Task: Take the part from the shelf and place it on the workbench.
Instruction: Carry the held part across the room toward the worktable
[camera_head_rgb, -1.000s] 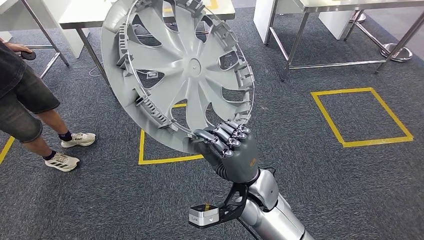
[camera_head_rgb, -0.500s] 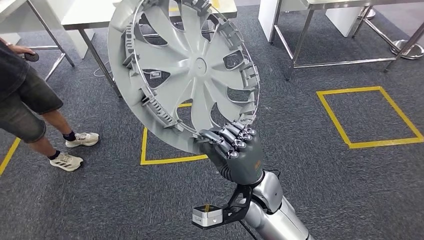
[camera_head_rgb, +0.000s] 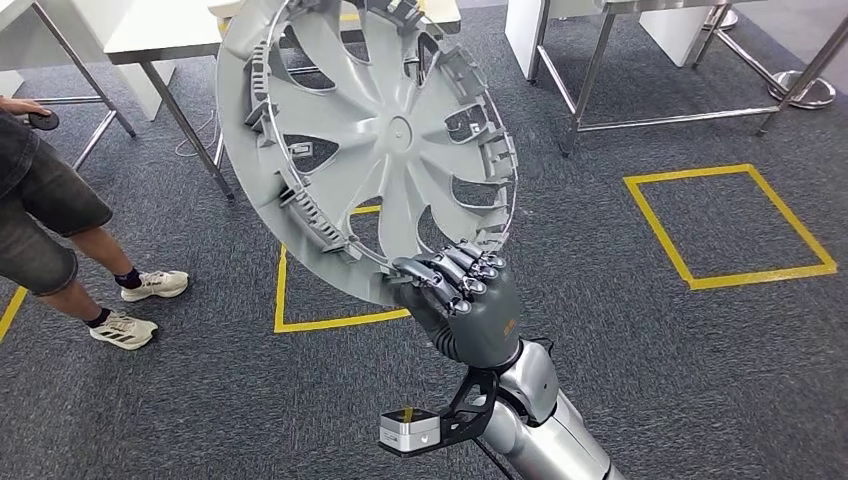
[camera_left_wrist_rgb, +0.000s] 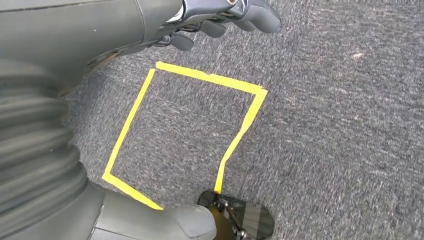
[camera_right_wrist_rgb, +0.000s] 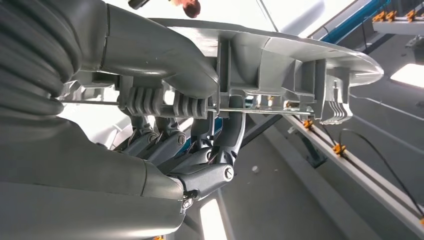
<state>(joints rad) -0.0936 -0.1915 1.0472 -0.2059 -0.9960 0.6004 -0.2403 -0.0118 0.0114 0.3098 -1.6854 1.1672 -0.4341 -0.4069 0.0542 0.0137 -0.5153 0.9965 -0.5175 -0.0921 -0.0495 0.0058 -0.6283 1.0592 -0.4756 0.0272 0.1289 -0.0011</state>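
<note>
From the head camera I see my right hand (camera_head_rgb: 462, 300) raised in front of me, its fingers (camera_head_rgb: 455, 280) curled over the near, lower rim of a large grey wheel cover (camera_head_rgb: 370, 130), with the thumb pressed on the other face. The wheel cover stands tilted in the air, its ribbed inner side facing me, above grey carpet (camera_head_rgb: 650, 360). In the right wrist camera I see the thumb (camera_right_wrist_rgb: 165, 55) and fingers clamped on the rim beside its wire ring (camera_right_wrist_rgb: 260, 110). My left hand (camera_left_wrist_rgb: 220, 20) hangs over the carpet, fingers loosely curled, holding nothing. Yellow tape squares (camera_head_rgb: 725, 225) mark the floor. A person (camera_head_rgb: 45, 215) in shorts and white shoes stands at far left. Metal-legged tables (camera_head_rgb: 160, 35) stand on the far side.
</note>
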